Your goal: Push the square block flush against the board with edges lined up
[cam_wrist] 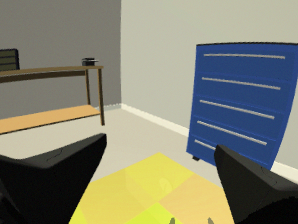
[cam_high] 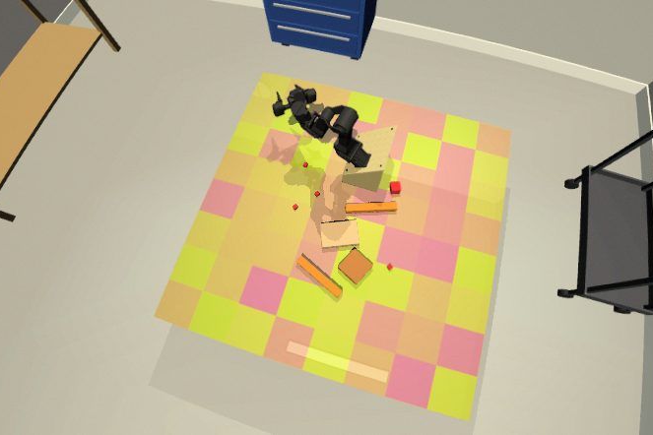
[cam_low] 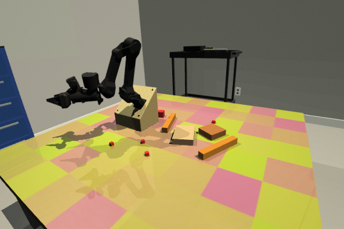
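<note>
The square block [cam_high: 355,266] [cam_low: 211,130], brown-orange, lies flat and turned at an angle to the board. The pale tan board [cam_high: 340,234] [cam_low: 183,132] also lies flat. One corner of the block points at the board's near right corner, with a small gap or a bare corner contact; I cannot tell which. No whole side of the block lies along the board. My gripper [cam_high: 287,91] [cam_low: 57,89] [cam_wrist: 161,145] is open and empty, raised above the table's back left corner, far from both parts. Neither part shows in the wrist view.
An orange bar [cam_high: 370,207] [cam_low: 168,122] lies behind the board; another orange bar [cam_high: 319,276] [cam_low: 217,147] lies in front of it, left of the block. A larger red cube [cam_high: 395,187] [cam_low: 161,113] sits by the sloped arm base [cam_high: 383,148] [cam_low: 150,113]. Several small red cubes lie around.
</note>
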You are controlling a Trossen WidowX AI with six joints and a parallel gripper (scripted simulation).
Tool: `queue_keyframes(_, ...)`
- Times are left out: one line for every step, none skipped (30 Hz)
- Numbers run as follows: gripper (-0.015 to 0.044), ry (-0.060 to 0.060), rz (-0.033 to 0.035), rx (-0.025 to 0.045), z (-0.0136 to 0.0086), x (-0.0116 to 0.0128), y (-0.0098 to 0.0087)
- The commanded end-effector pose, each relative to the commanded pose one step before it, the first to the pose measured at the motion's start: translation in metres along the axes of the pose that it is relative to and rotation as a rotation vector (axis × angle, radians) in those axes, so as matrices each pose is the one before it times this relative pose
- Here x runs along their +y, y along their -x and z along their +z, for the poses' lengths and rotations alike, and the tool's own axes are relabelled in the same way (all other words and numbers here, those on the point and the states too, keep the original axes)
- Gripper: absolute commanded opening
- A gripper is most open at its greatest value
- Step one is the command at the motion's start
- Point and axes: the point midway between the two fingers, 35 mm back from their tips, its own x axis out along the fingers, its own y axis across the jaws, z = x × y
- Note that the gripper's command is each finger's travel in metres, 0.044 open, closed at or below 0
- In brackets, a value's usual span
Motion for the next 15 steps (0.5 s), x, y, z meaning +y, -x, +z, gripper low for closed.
queue_keyframes(0.0374, 0.0, 0.0, 0.0, 0.0, 0.0, 0.0)
queue_keyframes(0.0347, 0.0, 0.0, 0.0, 0.0, 0.0, 0.0)
queue_keyframes(0.0321, 0.0009, 0.00037, 0.00176, -0.0004, 0.00027, -0.00008)
queue_keyframes(0.0295, 0.0023, 0.00233, 0.00548, -0.00123, 0.00101, -0.00023)
queue_keyframes(0.0269, 0.0038, 0.00393, 0.00911, -0.00204, 0.0017, -0.00038)
queue_keyframes(0.0242, 0.0054, 0.00563, 0.01271, -0.00284, 0.00242, -0.00052)
queue_keyframes(0.0216, 0.0069, 0.00738, 0.01614, -0.0036, 0.00314, -0.00064)
queue_keyframes(0.019, 0.0073, 0.00789, 0.01664, -0.00371, 0.00332, -0.00066)
queue_keyframes(0.0164, 0.0057, 0.0061, 0.01315, -0.00292, 0.00263, -0.00054)
queue_keyframes(0.0137, 0.0052, 0.00432, 0.01418, -0.00311, 0.00248, -0.00074)
queue_keyframes(0.0111, 0.0066, 0.00562, 0.01771, -0.00388, 0.00317, -0.00091)
queue_keyframes(0.0085, 0.0081, 0.00695, 0.02091, -0.00457, 0.00385, -0.00104)
queue_keyframes(0.0059, 0.0065, 0.00801, 0.02117, -0.00446, 0.00421, -0.00101)
queue_keyframes(0.0032, 0.0067, 0.0083, 0.02107, -0.00442, 0.0043, -0.00099)
queue_keyframes(0.0006, 0.007, 0.00858, 0.02094, -0.00438, 0.00439, -0.00096)
